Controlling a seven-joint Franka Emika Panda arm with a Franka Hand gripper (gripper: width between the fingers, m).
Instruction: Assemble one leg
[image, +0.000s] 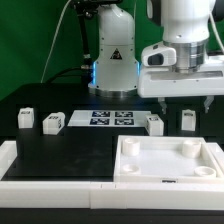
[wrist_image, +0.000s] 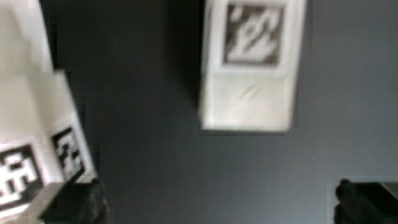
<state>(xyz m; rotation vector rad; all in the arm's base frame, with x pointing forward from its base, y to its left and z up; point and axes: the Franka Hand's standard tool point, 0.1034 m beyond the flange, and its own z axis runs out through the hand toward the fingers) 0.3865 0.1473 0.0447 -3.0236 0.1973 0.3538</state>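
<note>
Nearest, a white tray (image: 160, 178) sits at the bench's front edge. Behind it the gripper (image: 185, 102) hangs released and empty, just above the leg (image: 154, 123).

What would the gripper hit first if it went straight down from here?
Probably the bare black table: in the wrist view only dark tabletop shows between the fingers of the open gripper, and the leg lies off that line. Depth is unclear.

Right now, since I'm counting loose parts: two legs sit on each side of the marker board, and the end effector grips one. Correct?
Not quite: the end effector grips nothing; the exterior view shows it open above the table. Two legs do sit on each side of the marker board.
</note>
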